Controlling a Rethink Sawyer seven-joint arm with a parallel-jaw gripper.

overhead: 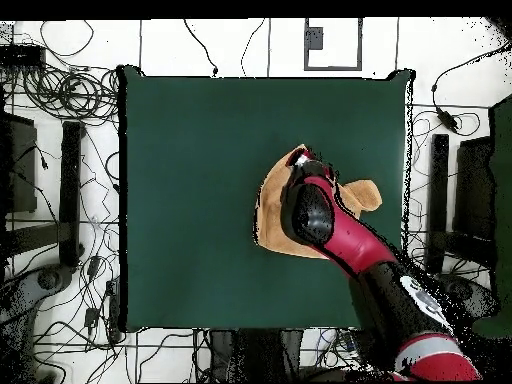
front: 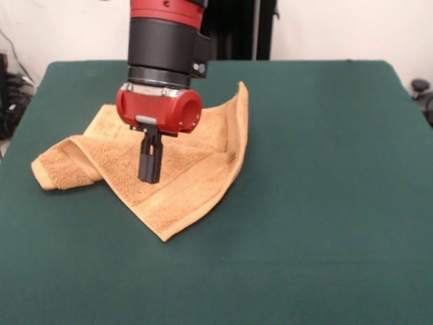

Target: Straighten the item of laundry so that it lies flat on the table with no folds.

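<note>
The golden-tan towel (front: pixel 183 183) lies crumpled on the green table (front: pixel 325 203), left of centre. Its left end (front: pixel 57 169) is rolled over on itself. Its far right corner (front: pixel 241 95) stands up off the table, and a pointed corner (front: pixel 162 233) lies flat towards the camera. My gripper (front: pixel 149 177) hangs at a slant over the middle of the towel with its two black fingers together, tips at or just above the cloth. No cloth shows between them. In the overhead view the arm covers most of the towel (overhead: pixel 268 205), and the gripper (overhead: pixel 303 170) sits at its far edge.
Bare green cloth lies all around the towel, widest at the right and front of the front view. Cables and stands (overhead: pixel 70 150) lie on the floor beyond the table edges in the overhead view.
</note>
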